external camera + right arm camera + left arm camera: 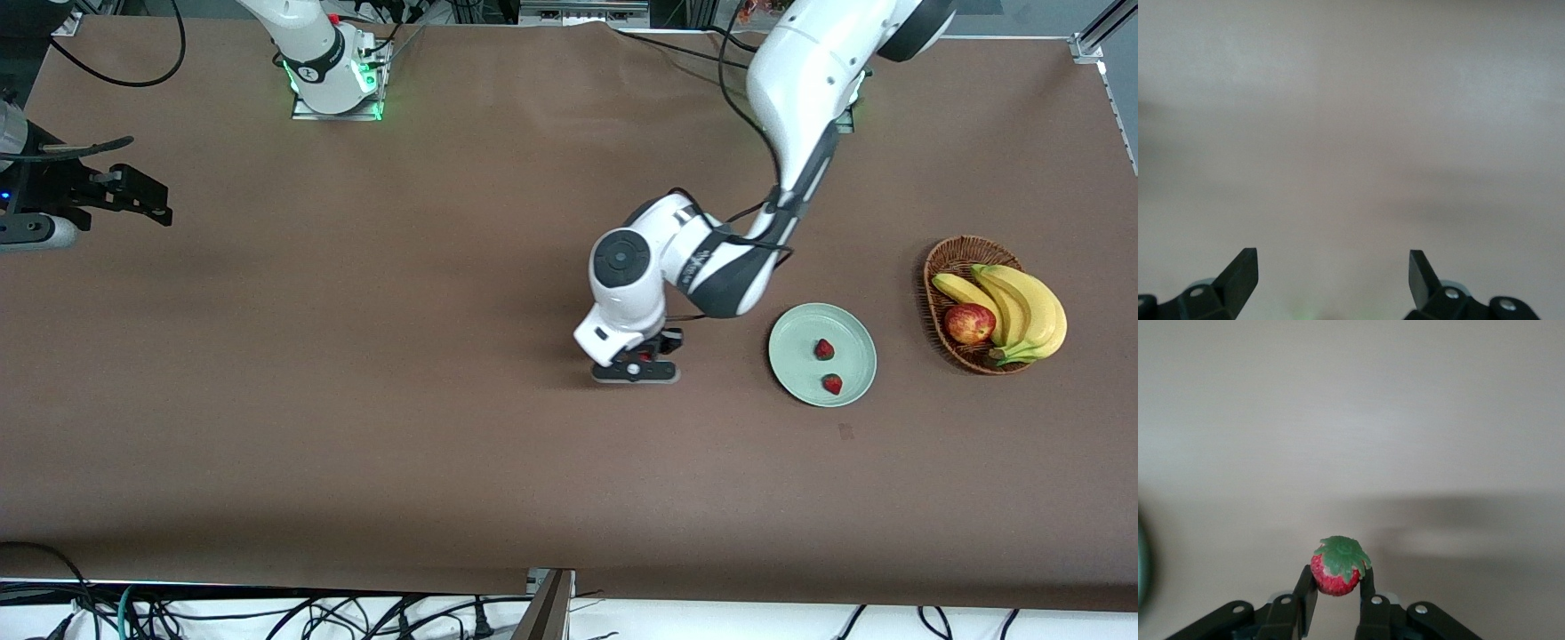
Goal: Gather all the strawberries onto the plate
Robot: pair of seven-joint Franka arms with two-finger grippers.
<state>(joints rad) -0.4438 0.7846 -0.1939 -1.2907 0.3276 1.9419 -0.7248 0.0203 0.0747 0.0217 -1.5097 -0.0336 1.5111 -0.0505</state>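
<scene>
My right gripper (1333, 270) waits wide and empty at its own end of the table (356, 400), clear of the work. My left gripper (1337, 593) is raised above the tabletop, pinching the last strawberry (1338, 565) between its fingertips (1306, 587). The hold sits low on a small round berry, so I judge a quick move could squirt it out. The plate (800, 373) lies beside this gripper toward the fruit basket (947, 258), already holding two strawberries (825, 349); a careless release could knock those or bounce off the rim.
</scene>
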